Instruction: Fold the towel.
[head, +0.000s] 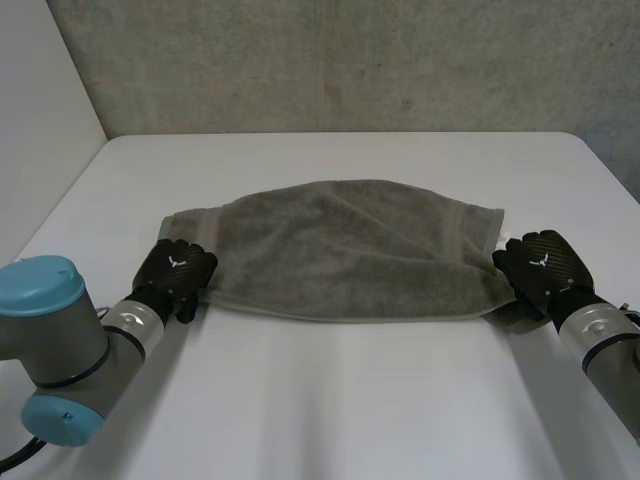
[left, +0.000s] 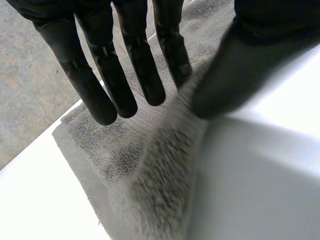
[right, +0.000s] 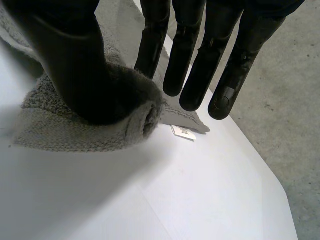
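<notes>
A grey towel (head: 350, 250) lies doubled across the middle of the white table (head: 340, 400). My left hand (head: 175, 268) is at its near left corner. In the left wrist view a ridge of towel (left: 150, 190) rises between the thumb (left: 235, 65) and the straight fingers (left: 100, 75), pinched there. My right hand (head: 540, 262) is at the near right corner. In the right wrist view its thumb (right: 70, 65) presses a rolled towel edge (right: 75, 130) against the straight fingers (right: 200, 65).
A small white label (right: 182, 132) sticks out at the towel's right corner, under my right hand's fingertips. A concrete wall (head: 350, 60) stands behind the table's far edge. Bare table lies in front of and behind the towel.
</notes>
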